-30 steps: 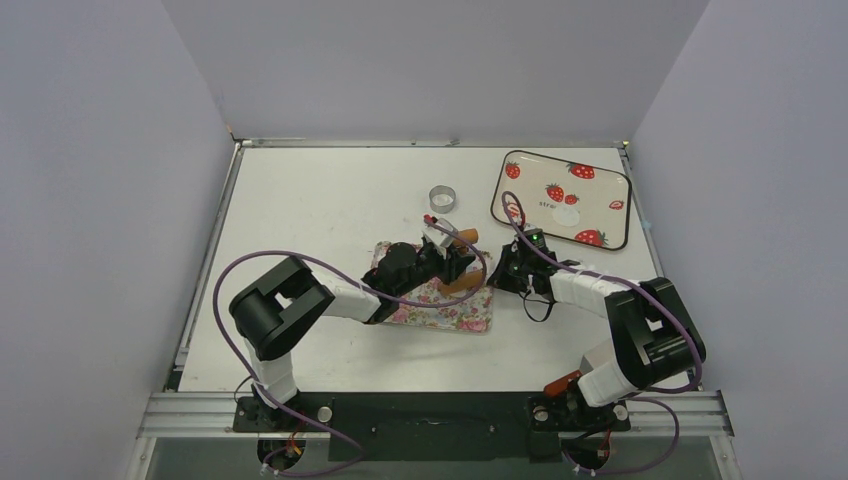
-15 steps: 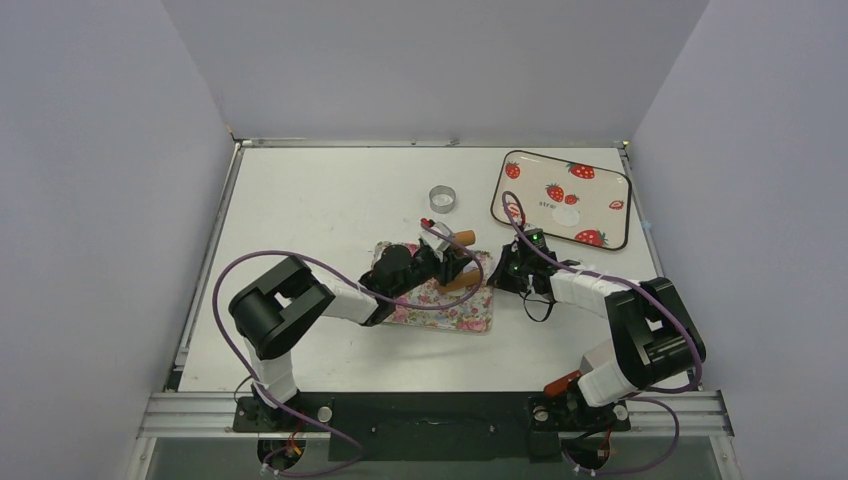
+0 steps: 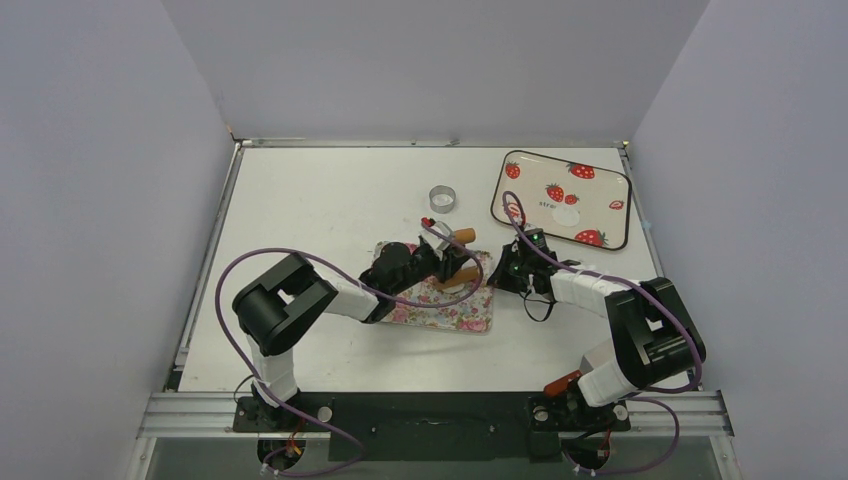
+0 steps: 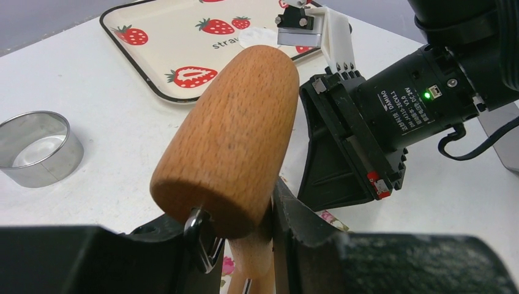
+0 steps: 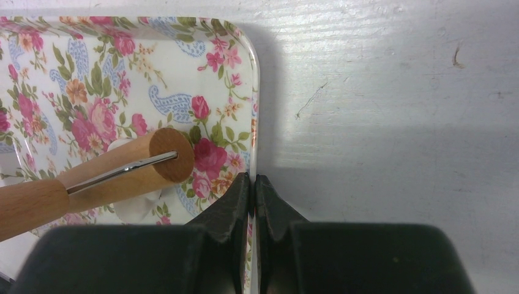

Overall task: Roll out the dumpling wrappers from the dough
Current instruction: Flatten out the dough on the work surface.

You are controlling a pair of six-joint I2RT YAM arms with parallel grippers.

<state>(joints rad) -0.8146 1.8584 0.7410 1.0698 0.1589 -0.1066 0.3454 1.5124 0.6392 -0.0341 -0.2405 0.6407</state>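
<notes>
Left gripper (image 4: 245, 240), clamped on wooden roller (image 4: 232, 135); dough (image 5: 136, 209) is found directly beneath roller's far end, axis laid across floral tray (image 5: 183, 67).

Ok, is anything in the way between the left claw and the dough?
Only the wooden roller that the left claw grips: it lies over the dough on the floral tray. Nothing else visible stands between them.
</notes>
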